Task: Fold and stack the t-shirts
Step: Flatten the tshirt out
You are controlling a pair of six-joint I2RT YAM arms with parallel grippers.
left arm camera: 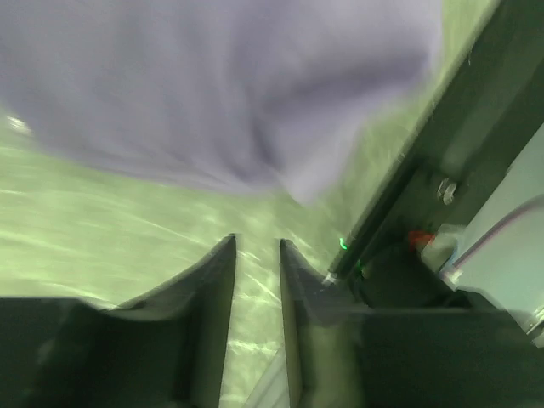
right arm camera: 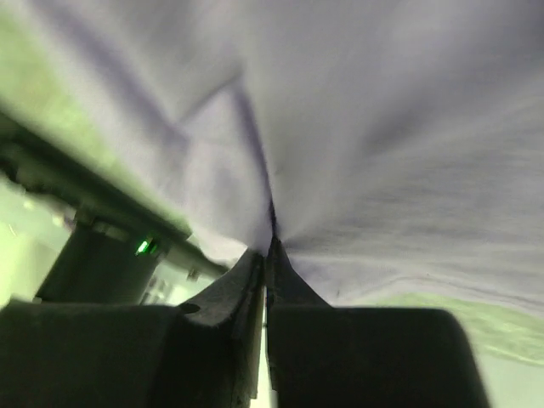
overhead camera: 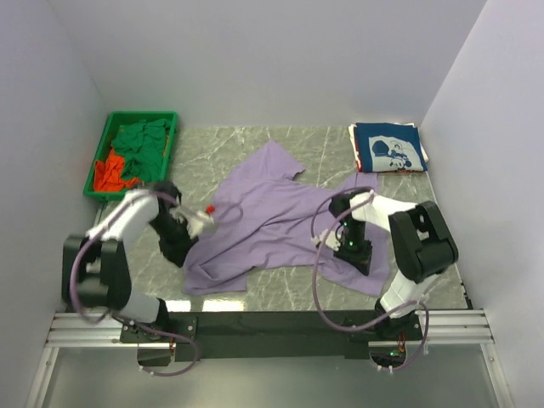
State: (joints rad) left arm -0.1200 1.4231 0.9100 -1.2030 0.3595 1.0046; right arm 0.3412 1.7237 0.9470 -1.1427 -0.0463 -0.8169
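Observation:
The lavender t-shirt (overhead camera: 272, 217) lies spread and rumpled on the marble table. My right gripper (overhead camera: 357, 255) is shut on its near right edge. In the right wrist view the cloth (right arm camera: 382, 127) is pinched between the closed fingers of that gripper (right arm camera: 268, 246). My left gripper (overhead camera: 178, 248) is at the shirt's near left edge. In the left wrist view this gripper (left arm camera: 257, 242) has its jaws a narrow gap apart and empty over bare table, with the lavender cloth (left arm camera: 212, 85) just ahead. A folded navy t-shirt (overhead camera: 388, 146) with white print lies at the back right. Green (overhead camera: 144, 144) and orange-red (overhead camera: 109, 174) t-shirts fill the bin.
A green plastic bin (overhead camera: 98, 166) stands at the back left corner. White walls close in the table on the left, back and right. The black mounting rail (overhead camera: 280, 323) runs along the near edge and shows in the left wrist view (left arm camera: 459, 127).

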